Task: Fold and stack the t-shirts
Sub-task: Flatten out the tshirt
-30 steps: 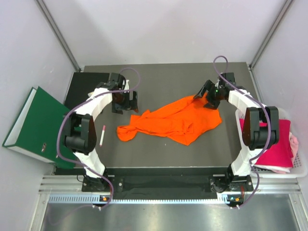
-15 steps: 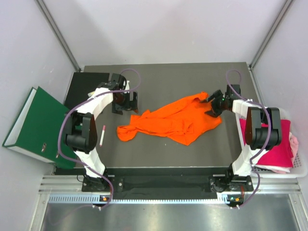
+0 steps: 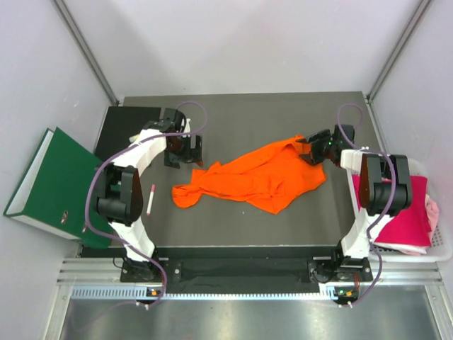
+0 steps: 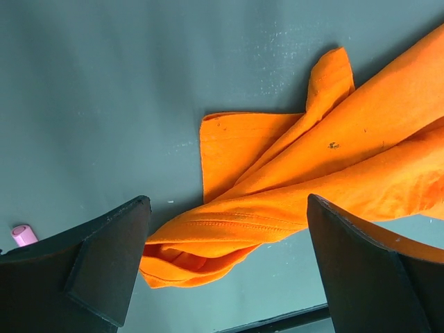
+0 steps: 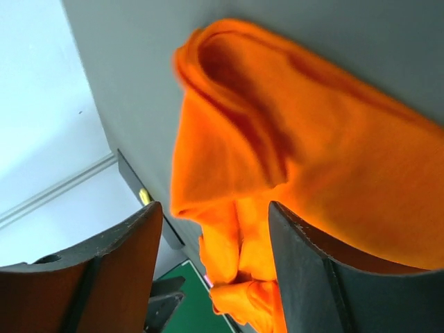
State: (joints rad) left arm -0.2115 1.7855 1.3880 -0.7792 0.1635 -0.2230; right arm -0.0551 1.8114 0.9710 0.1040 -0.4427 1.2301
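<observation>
Centre of the dark table: orange t-shirt lies crumpled and unfolded, stretched on a diagonal from near-left to far-right. One sleeve end is bunched at the left tip, and a flat flap is spread on the mat beside it.

Left gripper hangs over bare mat just beyond the shirt's left end. Its fingers are spread wide with nothing between them, clear of the cloth.

Right gripper sits low at the shirt's far-right corner. Its fingers are parted, and a raised orange fold fills the gap in the wrist view. The picture is blurred, so contact with the cloth is uncertain; it looks unpinched.

Right of the table: white basket holding a magenta t-shirt, with a pale pink t-shirt tucked at its outer side.

Left side: pink marker on the mat near the left arm. Green binder lies off the table's left edge.
</observation>
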